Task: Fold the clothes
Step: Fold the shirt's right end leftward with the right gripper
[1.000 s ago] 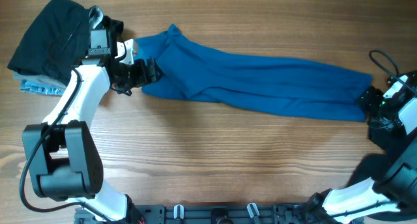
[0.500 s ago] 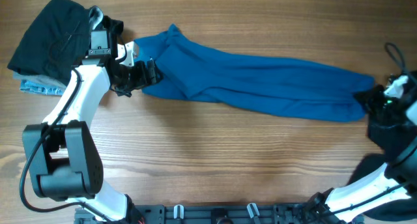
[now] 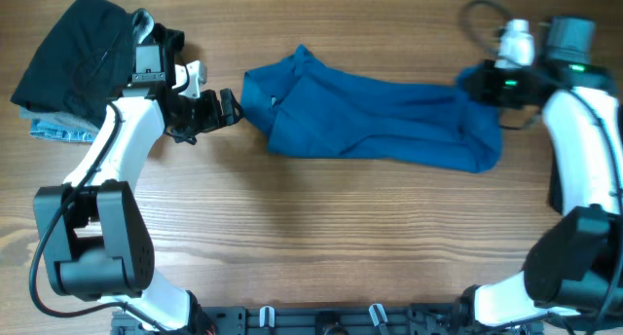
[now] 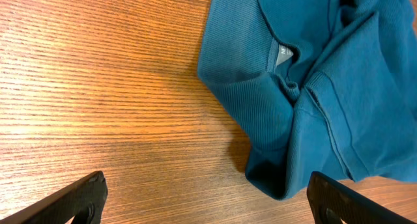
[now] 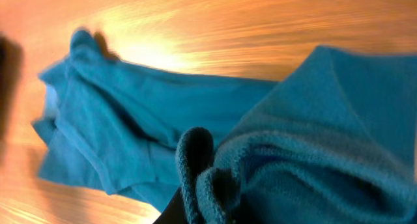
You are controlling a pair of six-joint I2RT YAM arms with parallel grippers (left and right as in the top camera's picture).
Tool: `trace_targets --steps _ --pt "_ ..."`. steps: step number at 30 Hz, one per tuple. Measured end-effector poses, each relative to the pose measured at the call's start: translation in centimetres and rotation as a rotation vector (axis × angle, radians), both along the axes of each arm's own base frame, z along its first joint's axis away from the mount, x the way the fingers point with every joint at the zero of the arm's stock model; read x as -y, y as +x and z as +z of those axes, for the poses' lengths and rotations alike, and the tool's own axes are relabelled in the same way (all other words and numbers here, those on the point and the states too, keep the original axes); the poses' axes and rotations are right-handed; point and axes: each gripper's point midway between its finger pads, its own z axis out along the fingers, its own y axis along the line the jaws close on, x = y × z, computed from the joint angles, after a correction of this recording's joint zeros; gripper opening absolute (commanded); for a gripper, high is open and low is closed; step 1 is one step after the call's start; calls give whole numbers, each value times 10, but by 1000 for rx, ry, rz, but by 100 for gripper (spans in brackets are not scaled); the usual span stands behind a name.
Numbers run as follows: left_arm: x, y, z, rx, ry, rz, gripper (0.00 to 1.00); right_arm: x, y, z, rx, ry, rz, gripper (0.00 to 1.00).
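Movement is the news here: a second ago the blue shirt (image 3: 370, 116) lay drawn out in a long band across the table (image 3: 321, 238), one end under each arm, and now it lies in a shorter band, its right end lifted and brought inward. The right gripper (image 3: 484, 85) has swung up and inward from the far right edge, carrying the hem end with it. In the right wrist view the cloth is gathered in a tight roll right at the fingers, so I judge it clamped on that end, though the fingers themselves are mostly hidden by fabric. The left gripper (image 3: 232, 107) has not shifted, but the collar end has pulled away from it. It now stands just beside the shirt without touching, and its wrist view shows both fingers spread wide over bare wood with the collar and label ahead of them. For the task, this reads as a fold under way rather than a clean fold laid: the shirt is rumpled, not flat, and only one arm holds it. The black garment (image 3: 73, 53) and pale-blue patterned piece (image 3: 54, 130) rest stacked at the far left corner as before.
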Motion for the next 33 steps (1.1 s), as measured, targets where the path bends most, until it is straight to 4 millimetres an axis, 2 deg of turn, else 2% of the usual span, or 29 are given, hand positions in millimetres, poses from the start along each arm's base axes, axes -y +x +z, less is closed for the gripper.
trace_targets --steps 2,3,4,5,7,8,10,11,12,13,14,15,16,17,18,20,21,22,25,28,30,31,33 --pt "0 0 0 0 0 0 99 -44 7 -13 5 -70 96 9" --pt "0 0 0 0 0 0 99 -58 10 -25 -6 -106 114 12" --pt "0 0 0 0 0 0 99 -75 9 -40 -35 -120 147 9" --pt "0 0 0 0 0 0 99 -81 12 -49 -42 -129 149 5" --pt "0 0 0 0 0 0 99 -90 18 -80 -87 -135 127 4" --pt "0 0 0 0 0 0 100 -90 18 -87 -104 -134 117 5" --pt "0 0 0 -1 0 0 100 -82 16 -87 -119 -143 94 4" --pt "0 0 0 -1 0 0 100 -69 11 -85 -140 -162 68 4" --pt "0 0 0 0 0 0 100 -40 5 -76 -160 -203 5 4" --pt "0 0 0 -1 0 0 100 0 2 -58 -146 -250 -88 4" --pt "0 0 0 0 0 0 100 31 1 -43 -122 -277 -162 4" --pt "0 0 0 0 0 0 100 80 -4 -18 -74 -302 -283 4" --pt "0 0 0 0 0 0 100 114 -11 -3 -45 -310 -371 4" --pt "0 0 0 0 0 0 100 149 -20 9 -24 -313 -459 5" --pt "0 0 0 0 0 0 100 196 -40 17 -18 -309 -569 5" --pt "0 0 0 0 0 0 100 217 -51 13 -24 -272 -587 5" --pt "0 0 0 0 0 0 100 217 -51 10 -23 -255 -563 5" --pt "0 0 0 0 0 0 100 209 -45 6 -17 -229 -509 5" --pt "0 0 0 0 0 0 100 162 -24 -2 2 -180 -329 5" --pt "0 0 0 0 0 0 100 94 -5 -11 -1 -166 -147 8" --pt "0 0 0 0 0 0 100 43 -3 -32 -47 -159 -24 9" --pt "0 0 0 0 0 0 100 30 -5 -41 -68 -162 7 9" --pt "0 0 0 0 0 0 100 -3 -9 -63 -123 -165 91 23"
